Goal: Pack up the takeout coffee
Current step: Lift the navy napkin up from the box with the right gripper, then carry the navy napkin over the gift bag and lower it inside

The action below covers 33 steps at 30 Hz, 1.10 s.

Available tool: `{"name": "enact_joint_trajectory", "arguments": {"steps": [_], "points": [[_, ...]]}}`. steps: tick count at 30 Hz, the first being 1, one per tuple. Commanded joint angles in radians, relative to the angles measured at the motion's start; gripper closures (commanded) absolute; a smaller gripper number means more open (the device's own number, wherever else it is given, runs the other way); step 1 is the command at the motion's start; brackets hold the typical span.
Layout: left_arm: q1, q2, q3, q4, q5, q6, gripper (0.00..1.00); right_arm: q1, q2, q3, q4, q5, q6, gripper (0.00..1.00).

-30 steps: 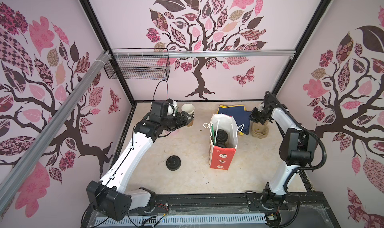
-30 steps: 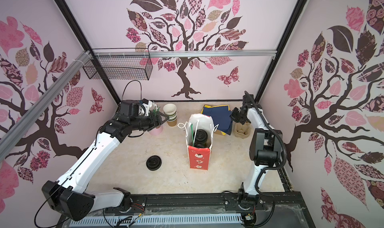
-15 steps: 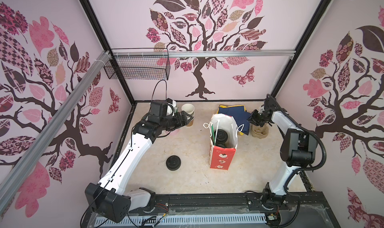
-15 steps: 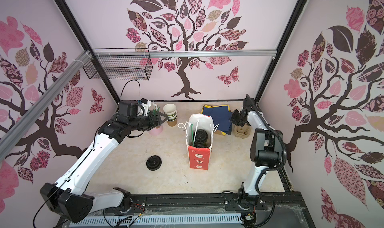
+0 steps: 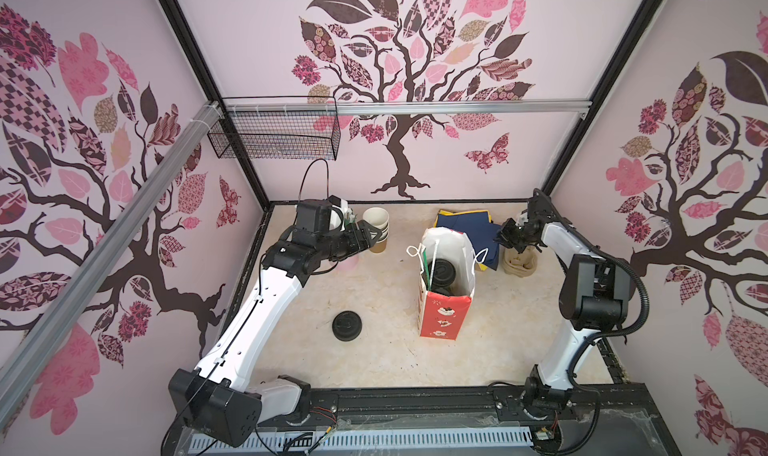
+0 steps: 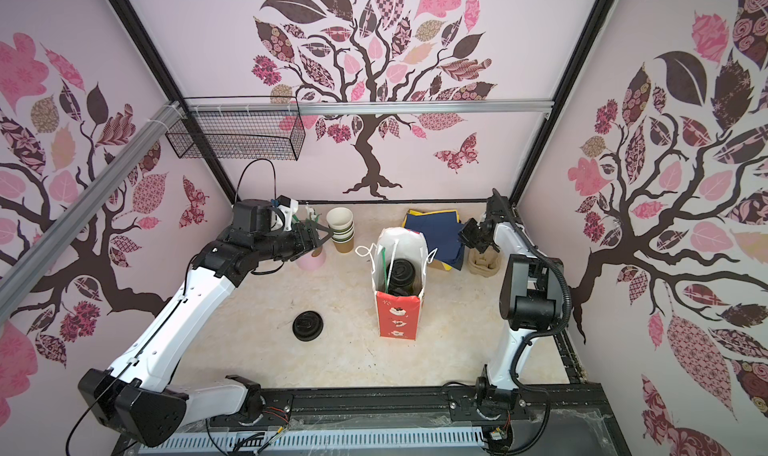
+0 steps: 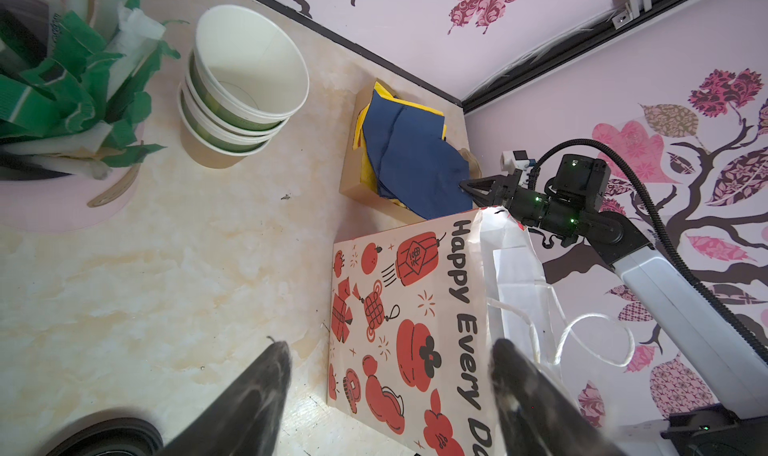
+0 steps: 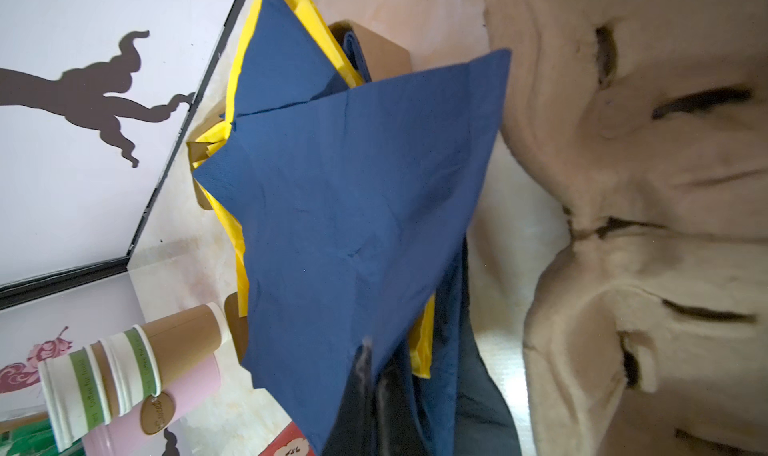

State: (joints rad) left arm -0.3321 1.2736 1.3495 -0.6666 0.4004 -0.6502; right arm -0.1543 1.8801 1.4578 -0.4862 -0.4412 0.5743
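Note:
The takeout coffee (image 5: 444, 269) (image 6: 401, 272) stands inside the red-and-white paper bag (image 5: 440, 321) (image 7: 399, 308) in mid-table. Only its black sip lids show, beside wrapped straws. My left gripper (image 5: 376, 235) (image 7: 390, 346) hovers open next to the stack of empty cups (image 5: 376, 225) (image 7: 245, 71), with nothing between its fingers. My right gripper (image 5: 500, 238) (image 8: 370, 350) is at the back right, shut on a corner of a blue napkin (image 8: 353, 192) (image 7: 415, 163) that hangs lifted from the napkin pile.
A pink cup (image 5: 347, 262) (image 7: 41, 208) of green-white straws sits under the left wrist. A black lid stack (image 5: 347, 326) lies front of centre. The napkin box (image 5: 465, 221) and a beige cup carrier (image 5: 519, 262) (image 8: 644, 184) sit at the back right. A wire basket (image 5: 274, 134) hangs on the back rail.
The right gripper has shifted slightly left and lower over the napkin pile. The left arm has barely moved.

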Motion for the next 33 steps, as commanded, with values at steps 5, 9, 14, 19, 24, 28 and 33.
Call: {"name": "enact_joint_trajectory", "arguments": {"steps": [5,9,14,19,24,28,33], "points": [[-0.037,-0.013,0.098,0.038,0.070,0.060,0.20,-0.032,-0.353,0.046,-0.042,-0.011,0.007,1.00],[-0.096,0.014,0.133,0.023,0.089,0.073,0.18,-0.028,-0.458,0.152,-0.168,0.003,-0.030,1.00],[-0.157,0.056,0.179,-0.030,0.092,0.077,0.17,0.009,-0.502,0.390,-0.349,0.001,-0.093,1.00],[-0.197,0.081,0.195,-0.036,0.124,0.069,0.16,0.141,-0.456,0.705,-0.549,0.063,-0.142,1.00],[-0.217,0.102,0.195,-0.059,0.127,0.079,0.15,0.269,-0.417,0.861,-0.640,0.044,-0.122,1.00],[-0.223,0.119,0.179,-0.070,0.127,0.084,0.15,0.352,-0.414,0.895,-0.630,0.001,-0.083,1.00],[-0.224,0.136,0.160,-0.052,0.143,0.074,0.19,0.468,-0.419,0.853,-0.634,0.023,-0.064,1.00]]}}
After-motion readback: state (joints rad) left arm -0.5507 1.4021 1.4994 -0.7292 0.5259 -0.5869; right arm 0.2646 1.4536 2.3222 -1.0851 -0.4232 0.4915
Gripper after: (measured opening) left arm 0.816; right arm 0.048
